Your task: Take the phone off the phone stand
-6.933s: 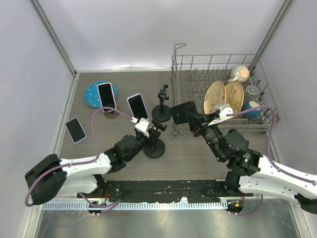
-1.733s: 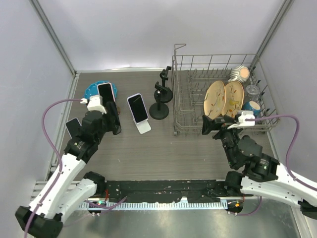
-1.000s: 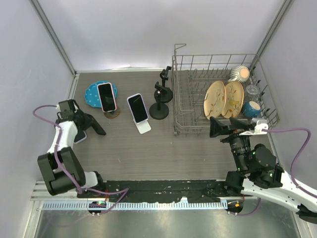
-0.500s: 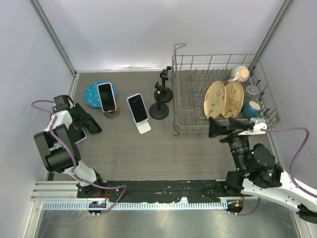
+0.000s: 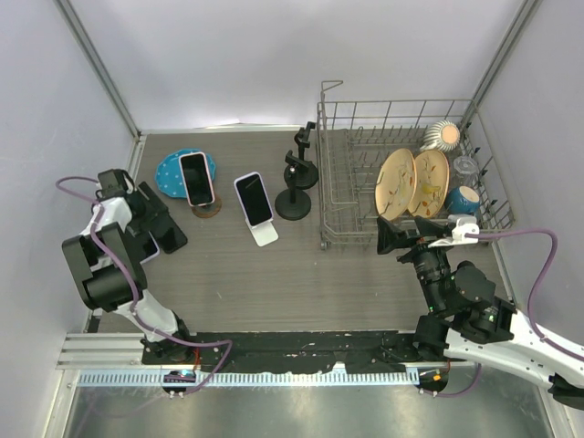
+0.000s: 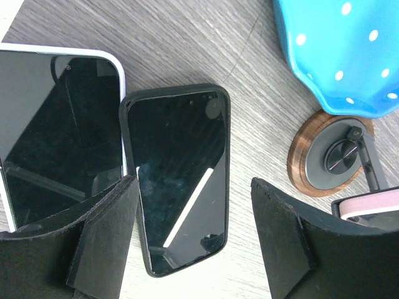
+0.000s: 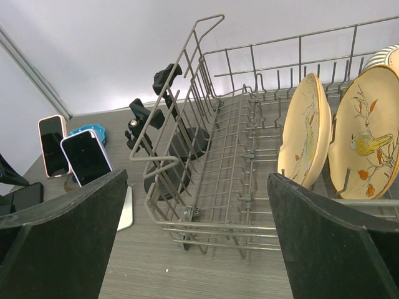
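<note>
Left wrist view | left gripper (image 6: pixel 193 187) spread wide, empty, straddling black phone (image 6: pixel 177 180) | phone flat on table (image 6: pixel 249 81), just beside white-edged phone (image 6: pixel 59 131), on no stand, so looks released | right gripper (image 7: pixel 196 187) wide, empty, parked aside

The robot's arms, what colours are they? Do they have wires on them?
The left arm and the right arm are white tubes joined by chunky black round joints. A thin purple cable loops along each one. The left claw and right claw each have two flat, black, wedge-shaped fingers.
</note>
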Robot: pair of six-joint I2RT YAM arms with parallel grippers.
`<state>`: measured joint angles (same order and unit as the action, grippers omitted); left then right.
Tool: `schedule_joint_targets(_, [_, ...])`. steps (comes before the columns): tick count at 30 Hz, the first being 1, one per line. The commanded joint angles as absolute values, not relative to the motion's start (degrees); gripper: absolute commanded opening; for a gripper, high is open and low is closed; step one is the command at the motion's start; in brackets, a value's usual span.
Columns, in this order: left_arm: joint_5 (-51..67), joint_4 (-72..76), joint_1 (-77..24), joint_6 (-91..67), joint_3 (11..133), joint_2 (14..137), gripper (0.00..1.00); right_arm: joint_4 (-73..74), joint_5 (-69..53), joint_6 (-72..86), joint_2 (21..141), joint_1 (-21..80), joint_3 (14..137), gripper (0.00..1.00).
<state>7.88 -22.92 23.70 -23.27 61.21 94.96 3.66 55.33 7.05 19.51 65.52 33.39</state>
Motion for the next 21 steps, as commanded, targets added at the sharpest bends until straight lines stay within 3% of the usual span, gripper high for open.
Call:
schedule_joint_targets(1, [9.05,-22.59,23.73,-22.59,62.58,94.49,0.79,2.81,55.37,7.65,19.69,65.74,34.45,1.00])
schedule_joint_targets(7, [4.41,-24.17,20.92,-24.17,58.72,87.37,1.00,2.90,55.11,7.56,19.69,65.74,34.54,1.00])
schedule_joint_targets(12, [-2.72,-23.82,19.86,-25.40,56.34,84.11,1.00,2.90,54.76,7.65,19.42,65.74,34.63,1.00])
schedule_joint_targets(21, [1.30,-20.66,21.97,-25.40,60.12,92.63,1.00,3.69,54.58,8.09,19.07,65.74,34.89,0.99])
